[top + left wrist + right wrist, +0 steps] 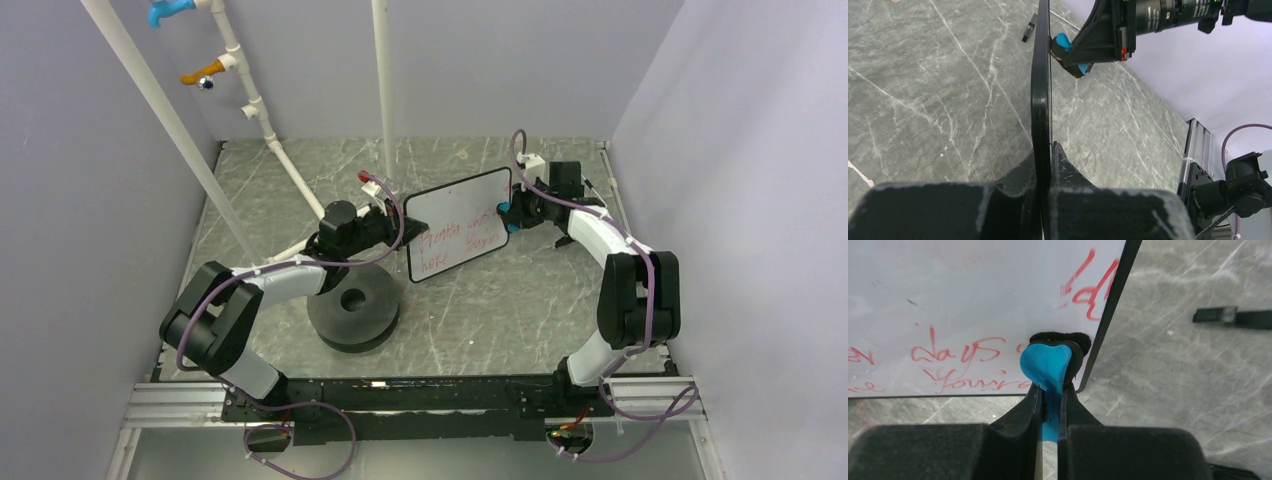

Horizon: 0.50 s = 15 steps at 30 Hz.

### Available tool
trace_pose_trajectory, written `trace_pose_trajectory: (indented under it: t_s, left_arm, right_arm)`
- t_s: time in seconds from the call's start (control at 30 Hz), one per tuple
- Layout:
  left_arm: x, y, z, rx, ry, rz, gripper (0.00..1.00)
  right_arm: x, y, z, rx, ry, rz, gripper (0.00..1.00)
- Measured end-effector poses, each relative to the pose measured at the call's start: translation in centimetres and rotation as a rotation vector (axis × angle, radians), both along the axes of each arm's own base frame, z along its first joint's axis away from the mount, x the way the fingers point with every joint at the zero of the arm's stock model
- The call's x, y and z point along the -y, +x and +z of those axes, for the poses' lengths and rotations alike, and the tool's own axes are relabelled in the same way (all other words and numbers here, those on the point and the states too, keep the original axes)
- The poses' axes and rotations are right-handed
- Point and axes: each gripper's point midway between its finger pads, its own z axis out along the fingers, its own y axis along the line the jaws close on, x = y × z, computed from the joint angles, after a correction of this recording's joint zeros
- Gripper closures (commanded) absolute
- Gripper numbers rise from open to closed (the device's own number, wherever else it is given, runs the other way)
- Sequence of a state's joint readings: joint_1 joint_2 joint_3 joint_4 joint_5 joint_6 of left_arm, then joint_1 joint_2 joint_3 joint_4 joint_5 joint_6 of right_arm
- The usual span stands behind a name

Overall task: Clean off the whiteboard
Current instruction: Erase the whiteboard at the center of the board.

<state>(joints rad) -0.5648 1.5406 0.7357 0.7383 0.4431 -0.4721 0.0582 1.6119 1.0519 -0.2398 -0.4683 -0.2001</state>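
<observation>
The whiteboard (455, 225) is held up off the table, tilted, its white face bearing red handwriting. My left gripper (392, 222) is shut on its left edge; in the left wrist view the board's thin black edge (1041, 90) runs straight up from between the jaws of my left gripper (1050, 150). My right gripper (512, 213) is shut on the blue-and-black eraser (1047, 365), whose black felt presses the whiteboard (973, 300) near its right edge, just below red letters. The eraser (1063, 44) also shows against the board in the left wrist view.
A black disc (352, 312) with a centre hole lies on the grey marble table (500, 310) below my left arm. White pipes (255, 110) stand at the back left. A small black strip (1233, 317) lies on the table beyond the board.
</observation>
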Motion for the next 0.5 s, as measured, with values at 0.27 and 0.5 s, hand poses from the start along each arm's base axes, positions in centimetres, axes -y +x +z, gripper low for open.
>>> trace_pose_trajectory:
  t_s: [0.27,0.5]
  left_arm:
    - [0.0,0.3,-0.1,0.000,-0.001,-0.002,1.00]
    - [0.1,0.4,-0.3,-0.005,-0.004,-0.013,1.00]
  right_arm:
    - [0.8,4.6,5.4,0.118,0.015,-0.021,1.00]
    - [1.3,5.8,6.3,0.147,0.020,-0.033,1.00]
